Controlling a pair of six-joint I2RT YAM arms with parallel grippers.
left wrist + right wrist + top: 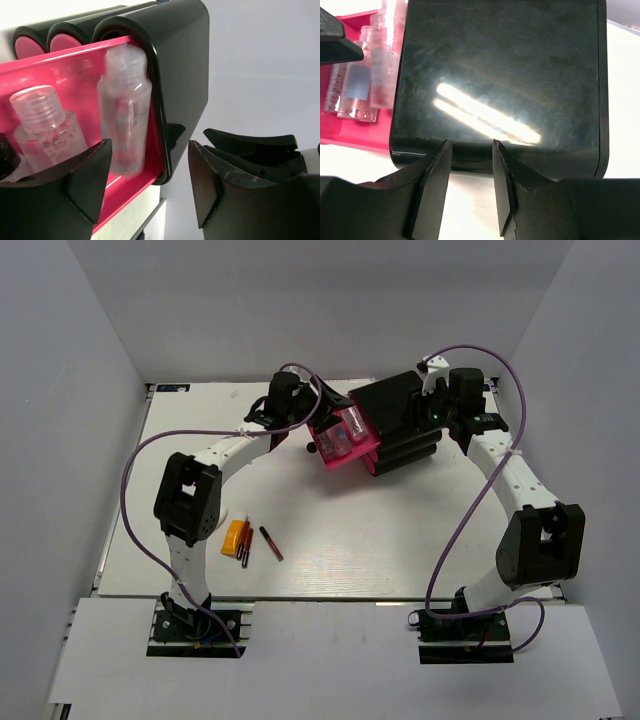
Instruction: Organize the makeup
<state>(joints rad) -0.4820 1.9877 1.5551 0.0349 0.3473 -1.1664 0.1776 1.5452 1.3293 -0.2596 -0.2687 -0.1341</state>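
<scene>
1. One black box (510,75) stood at the upper middle of the table (400,540). One pink drawer (65,70) was pulled out of it toward the left.
2. In the left wrist view, the pink fronts of two more drawers showed at the upper left, both pushed in.
3. Three clear bottles lay in the open drawer, a tall one (125,100) against the box wall and two others left of it. One dark cap (6,155) showed at the left edge of that view.
4. One orange tube (235,536) lay at the lower left of the table. One thin pencil (246,548) lay just beside it, and a second pencil (271,542) lay a little to the right. I cannot tell if there was a third.
5. The left gripper (150,150) was wide, at the drawer's corner, and held nothing.
6. The right gripper (471,147) had a narrow gap at the near edge of the box, with nothing between the fingers.
</scene>
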